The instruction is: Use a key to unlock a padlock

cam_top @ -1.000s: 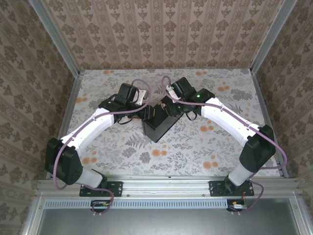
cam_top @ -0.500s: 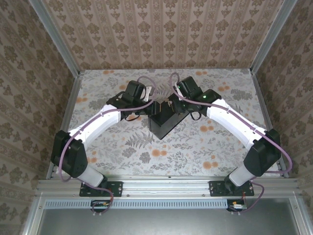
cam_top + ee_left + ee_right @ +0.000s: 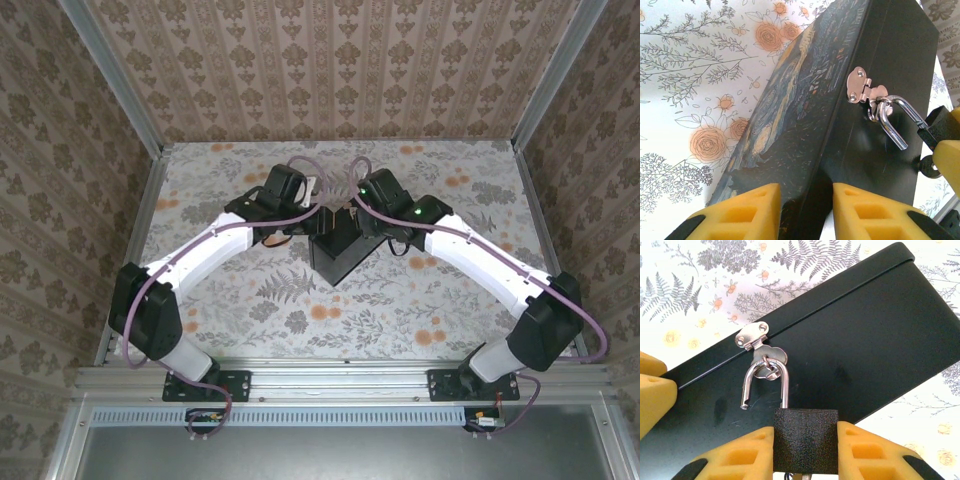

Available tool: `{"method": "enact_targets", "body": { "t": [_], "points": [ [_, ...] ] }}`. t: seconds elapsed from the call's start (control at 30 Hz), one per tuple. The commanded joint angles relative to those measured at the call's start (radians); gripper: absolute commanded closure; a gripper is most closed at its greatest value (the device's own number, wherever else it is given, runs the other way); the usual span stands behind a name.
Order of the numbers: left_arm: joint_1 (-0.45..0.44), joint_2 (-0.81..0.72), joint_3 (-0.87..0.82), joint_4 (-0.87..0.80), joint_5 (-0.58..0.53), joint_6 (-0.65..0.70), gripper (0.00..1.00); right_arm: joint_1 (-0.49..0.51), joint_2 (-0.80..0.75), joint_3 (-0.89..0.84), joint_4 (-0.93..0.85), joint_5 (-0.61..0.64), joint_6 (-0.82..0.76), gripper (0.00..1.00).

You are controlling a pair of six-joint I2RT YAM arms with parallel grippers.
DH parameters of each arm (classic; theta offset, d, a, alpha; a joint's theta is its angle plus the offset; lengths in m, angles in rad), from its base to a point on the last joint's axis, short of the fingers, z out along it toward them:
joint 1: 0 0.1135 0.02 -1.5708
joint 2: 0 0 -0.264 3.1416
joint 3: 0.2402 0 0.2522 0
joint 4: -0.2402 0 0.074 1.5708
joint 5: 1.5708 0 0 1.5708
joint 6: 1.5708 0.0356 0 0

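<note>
The right tool clamps the padlock, open shackle straight ahead through the hasp; the left tool pinches the box.

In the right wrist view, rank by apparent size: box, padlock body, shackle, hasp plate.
Largest to smallest:
1. box
2. padlock body, nearest the camera, so it looks bigger than it is
3. shackle
4. hasp plate, close to the shackle, so unsure
</note>
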Motion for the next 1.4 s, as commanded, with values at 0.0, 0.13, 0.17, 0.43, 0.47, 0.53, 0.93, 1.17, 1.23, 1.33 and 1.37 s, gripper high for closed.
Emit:
{"method": "enact_targets", "body": {
  "t": [0.0,0.13,0.17,0.43,0.47,0.53,0.93,1.17,1.23,1.33,1.37],
  "points": [
    [-0.027,0.028,0.022,-0.045,-0.013,-0.055,0.68,0.009,-0.030,-0.027,0.088,-0.015,0.100,0.87],
    [-0.028,0.034,0.025,-0.050,-0.033,-0.047,0.68,-0.010,-0.062,-0.038,0.067,-0.101,0.057,0.62],
    [-0.026,0.034,0.023,-0.050,-0.033,-0.046,0.68,-0.023,-0.066,-0.037,0.059,-0.114,0.052,0.61],
    [-0.017,0.025,0.024,-0.054,-0.040,-0.035,0.68,-0.107,-0.054,-0.025,0.022,-0.313,-0.014,0.53],
    [-0.015,0.022,0.020,-0.053,-0.041,-0.034,0.68,-0.118,-0.050,-0.021,0.011,-0.338,-0.027,0.51],
    [-0.014,0.017,0.019,-0.059,-0.043,-0.030,0.68,-0.140,-0.043,-0.018,-0.016,-0.366,-0.052,0.49],
    [-0.014,0.013,0.020,-0.066,-0.047,-0.024,0.68,-0.144,-0.002,-0.007,-0.056,-0.336,-0.101,0.54],
    [-0.020,0.014,0.022,-0.064,-0.043,-0.024,0.68,-0.105,0.058,0.031,-0.063,-0.269,-0.081,0.66],
    [-0.023,0.013,0.020,-0.061,-0.032,-0.025,0.68,-0.105,0.065,0.029,-0.055,-0.244,-0.058,0.74],
    [-0.031,0.003,0.015,-0.060,-0.009,-0.026,0.69,-0.105,0.070,0.027,-0.038,-0.215,-0.041,0.80],
    [-0.031,-0.001,0.013,-0.056,0.003,-0.029,0.69,-0.106,0.075,0.033,-0.035,-0.205,-0.040,0.82]
  ]
}}
